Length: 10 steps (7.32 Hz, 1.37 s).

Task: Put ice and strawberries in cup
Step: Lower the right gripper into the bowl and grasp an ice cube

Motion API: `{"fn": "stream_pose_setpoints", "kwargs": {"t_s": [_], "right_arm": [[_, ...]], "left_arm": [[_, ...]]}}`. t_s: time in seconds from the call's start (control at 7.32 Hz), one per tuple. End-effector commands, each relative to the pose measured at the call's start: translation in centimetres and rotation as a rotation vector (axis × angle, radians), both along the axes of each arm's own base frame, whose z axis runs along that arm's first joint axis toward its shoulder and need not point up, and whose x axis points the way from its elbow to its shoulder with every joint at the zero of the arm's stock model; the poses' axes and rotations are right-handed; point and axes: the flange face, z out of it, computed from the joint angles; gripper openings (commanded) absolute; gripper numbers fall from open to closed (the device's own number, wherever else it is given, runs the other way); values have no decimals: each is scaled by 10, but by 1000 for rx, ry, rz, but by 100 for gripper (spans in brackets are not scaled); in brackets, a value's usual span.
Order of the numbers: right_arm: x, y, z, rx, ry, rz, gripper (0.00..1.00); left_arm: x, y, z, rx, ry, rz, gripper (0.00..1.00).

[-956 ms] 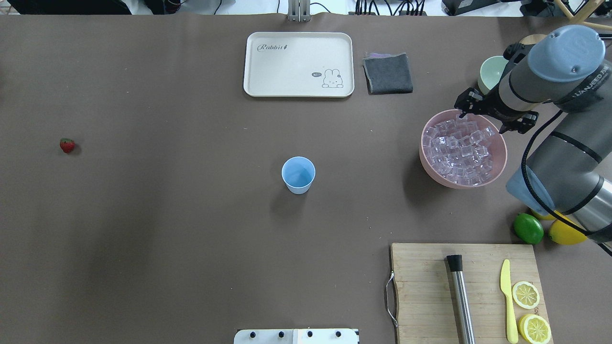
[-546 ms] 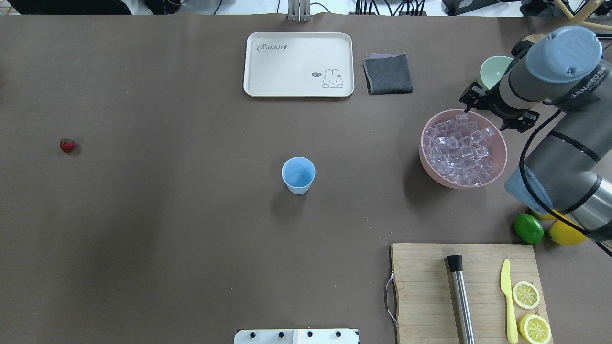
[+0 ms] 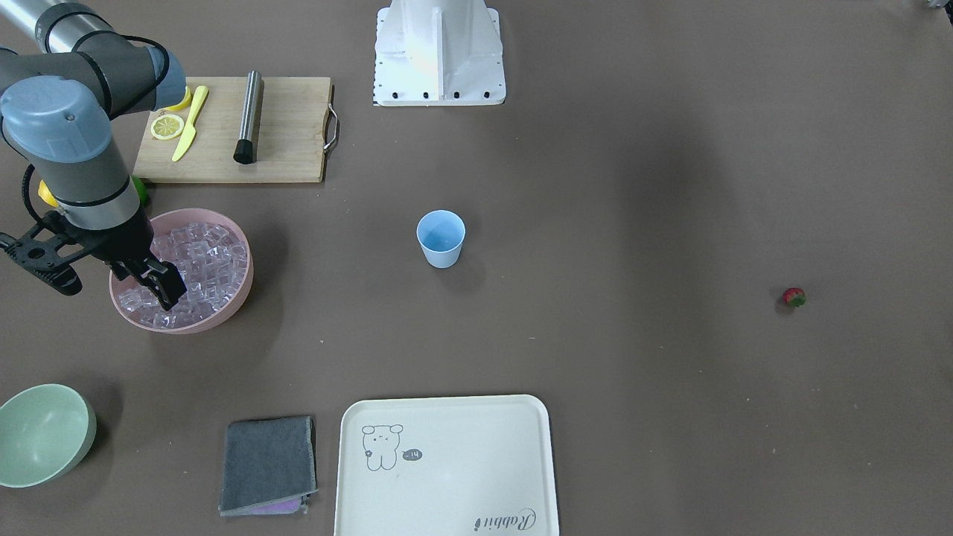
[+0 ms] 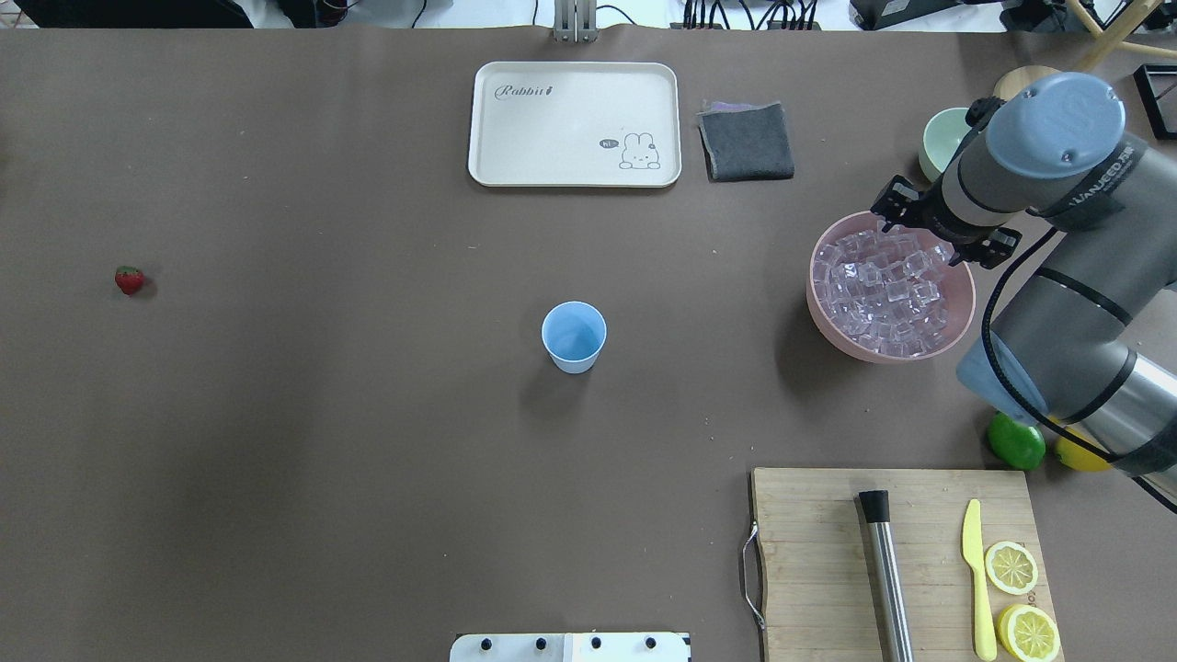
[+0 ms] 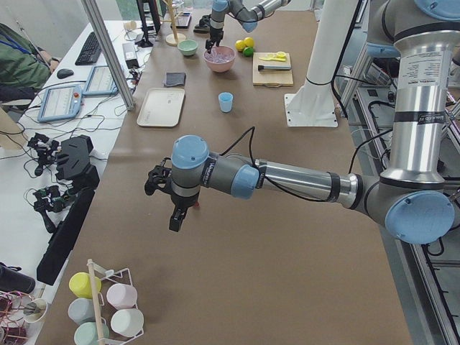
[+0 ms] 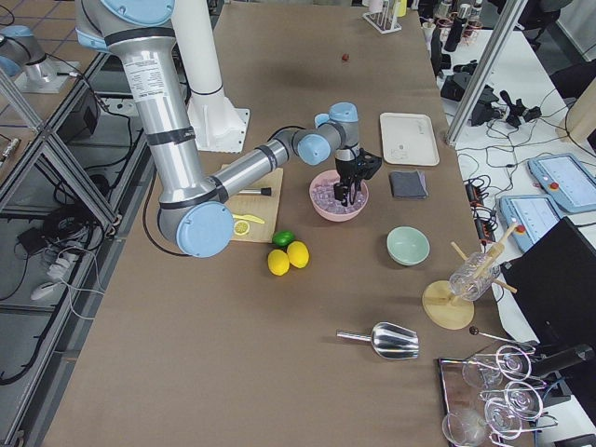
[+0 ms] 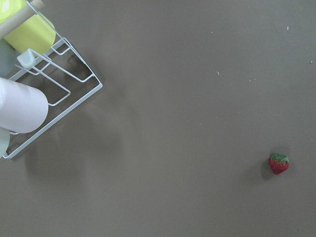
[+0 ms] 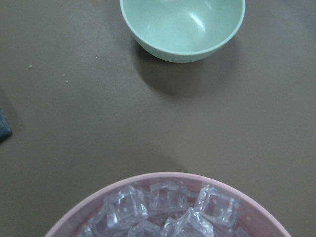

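While the right gripper [image 3: 165,292] hung at the ice [image 4: 887,294] and the left gripper [image 5: 175,224] near the strawberry [image 4: 129,279], jaws of both unreadable, the cup [image 4: 574,336] stood empty.

The right arm [image 4: 1067,313]: grey tubular links and one polished silver segment. The pale-blue joint cap [image 4: 1057,124] just behind the black claw [image 3: 165,292] is dotted with small screws. A black cable [image 4: 995,303] runs back from the claw. A dark band [image 4: 1099,188] beyond the cap bears white lettering, seemingly a maker's name. The left arm [image 5: 295,178] has the same colours.
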Motion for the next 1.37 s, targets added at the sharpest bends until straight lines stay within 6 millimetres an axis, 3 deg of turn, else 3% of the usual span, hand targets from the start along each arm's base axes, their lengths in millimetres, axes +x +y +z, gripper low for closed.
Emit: {"fn": "stream_pose_setpoints", "kwargs": {"t_s": [0.0, 0.96, 1.09, 1.23], "right_arm": [[-7, 2, 11, -17, 15, -11, 90], [-6, 1, 23, -29, 42, -6, 86], [-9, 2, 23, -27, 42, -9, 83], [-10, 3, 21, -25, 40, -11, 60]], "left_arm": [[0, 0, -1, 2, -1, 0, 98], [2, -14, -17, 32, -1, 2, 98], [2, -15, -18, 34, -1, 2, 98], [2, -16, -18, 34, -1, 2, 98]]}}
